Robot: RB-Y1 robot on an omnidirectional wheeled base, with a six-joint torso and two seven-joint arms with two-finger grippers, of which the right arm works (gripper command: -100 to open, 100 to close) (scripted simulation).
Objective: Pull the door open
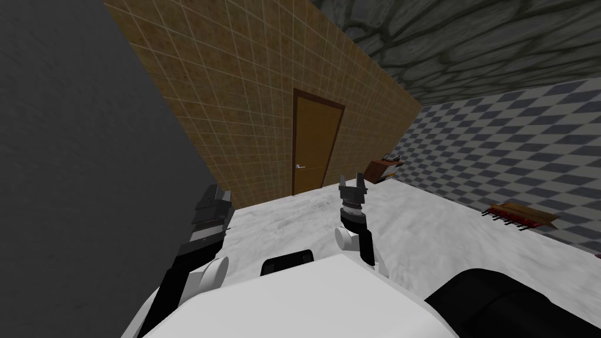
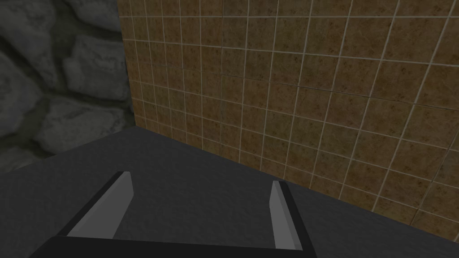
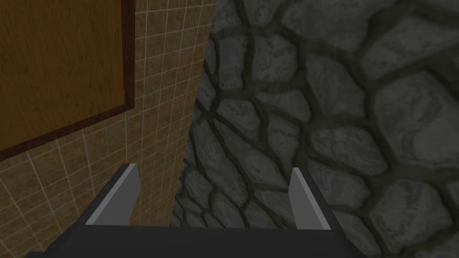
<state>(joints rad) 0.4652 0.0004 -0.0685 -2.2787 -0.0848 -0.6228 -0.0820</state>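
A brown door [image 1: 314, 146] with a dark frame stands shut in the tan tiled wall [image 1: 235, 105], well ahead of me across the pale floor. Its small silver handle [image 1: 300, 166] sits on the door's left edge. My right gripper [image 1: 351, 179] is raised in front of me, open and holding nothing, far short of the door. In the right wrist view the right gripper [image 3: 214, 169] points up past a corner of the door [image 3: 58, 67]. My left gripper [image 1: 218, 191] hangs close to the dark grey wall, and in the left wrist view the left gripper [image 2: 202, 180] is open and holds nothing.
A dark grey wall [image 1: 70, 176] runs close along my left side. A low brown cabinet [image 1: 382, 169] stands right of the door in the corner. A flat brown and red object [image 1: 520, 215] lies by the checkered wall [image 1: 505, 152] to the right. Pale marbled floor [image 1: 293, 217] stretches to the door.
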